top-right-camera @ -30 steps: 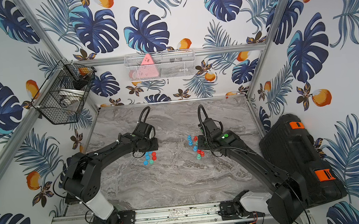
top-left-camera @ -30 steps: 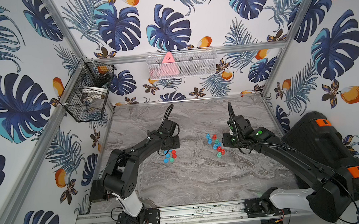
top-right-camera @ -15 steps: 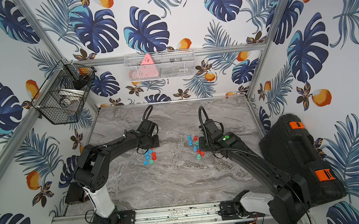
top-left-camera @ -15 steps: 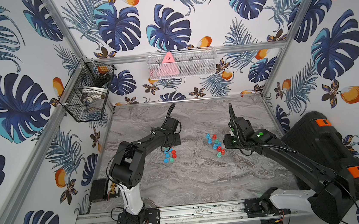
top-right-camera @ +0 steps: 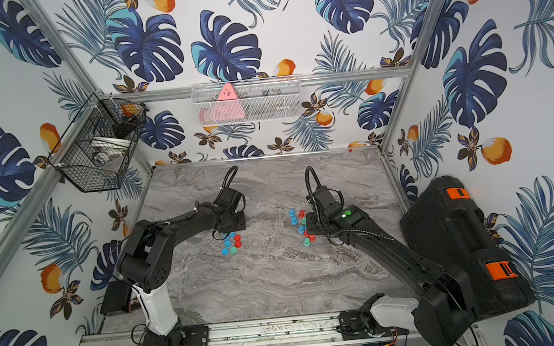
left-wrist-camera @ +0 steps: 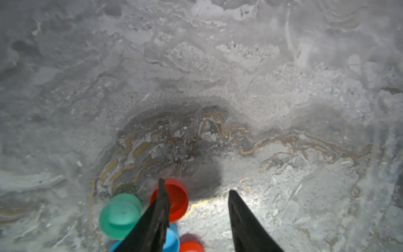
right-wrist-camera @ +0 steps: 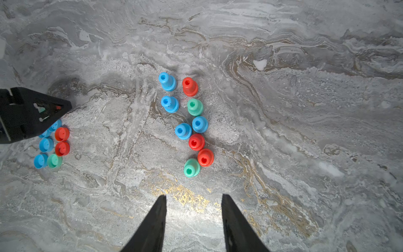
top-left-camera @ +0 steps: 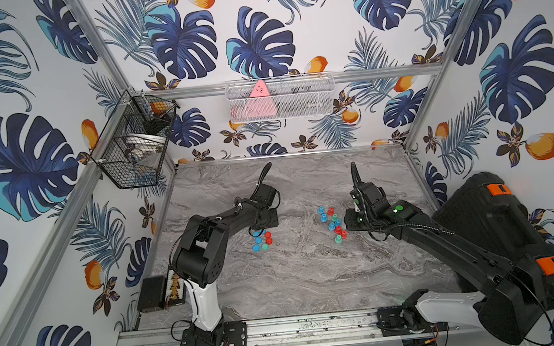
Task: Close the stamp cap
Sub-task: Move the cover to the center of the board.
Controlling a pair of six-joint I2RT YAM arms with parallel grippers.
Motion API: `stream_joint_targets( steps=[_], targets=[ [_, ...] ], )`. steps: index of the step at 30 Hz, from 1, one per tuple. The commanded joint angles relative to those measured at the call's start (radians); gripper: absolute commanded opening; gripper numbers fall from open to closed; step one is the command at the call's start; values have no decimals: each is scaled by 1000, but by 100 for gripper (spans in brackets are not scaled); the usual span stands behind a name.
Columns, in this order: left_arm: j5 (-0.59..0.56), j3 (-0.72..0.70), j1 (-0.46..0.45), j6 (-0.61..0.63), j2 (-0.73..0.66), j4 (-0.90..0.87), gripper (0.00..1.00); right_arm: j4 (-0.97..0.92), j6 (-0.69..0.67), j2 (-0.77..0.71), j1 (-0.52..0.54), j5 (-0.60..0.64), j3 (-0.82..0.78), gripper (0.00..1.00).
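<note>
- Left gripper [left-wrist-camera: 196,186] hangs low over the loose caps [right-wrist-camera: 46,145] with its jaws apart and nothing held between them. Part of the red cap, a blue cap and another red cap show low in the gap.
- One of its fingers [left-wrist-camera: 157,213] crosses in front of the red cap [left-wrist-camera: 177,196], which sits just beside that tip; I cannot tell whether they touch. A green cap [left-wrist-camera: 118,216] lies just outside the same finger, and a blue cap [left-wrist-camera: 173,239] lies under it.
- Since a second ago, the left arm's elbow has swung in toward its base while the gripper has stayed over the caps, and the jaws have drawn in somewhat. I read this as lining up to pick a cap. The red cap is still only partly in the gap, so closing now would likely miss it.
- Right gripper [right-wrist-camera: 194,196] is also spread and empty, and has hardly moved. The stamps [right-wrist-camera: 196,142] stand in a cluster ahead of its tips, clear of them.
- No stamp looks capped yet, so the task seems to be at its start.
</note>
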Motion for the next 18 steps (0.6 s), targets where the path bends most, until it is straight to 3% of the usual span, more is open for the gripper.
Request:
stream_joint_targets(
  steps=[1, 9, 18],
  targets=[
    [-12, 1, 2, -23, 15, 14, 49, 4, -3, -12, 1, 11, -3, 45],
    [8, -20, -8, -27, 32, 37, 48, 4, 7, -19, 0, 10, -14, 44],
    [9, -38, -81, -37, 60, 45, 47, -15, 19, -37, 0, 11, -16, 43]
  ],
)
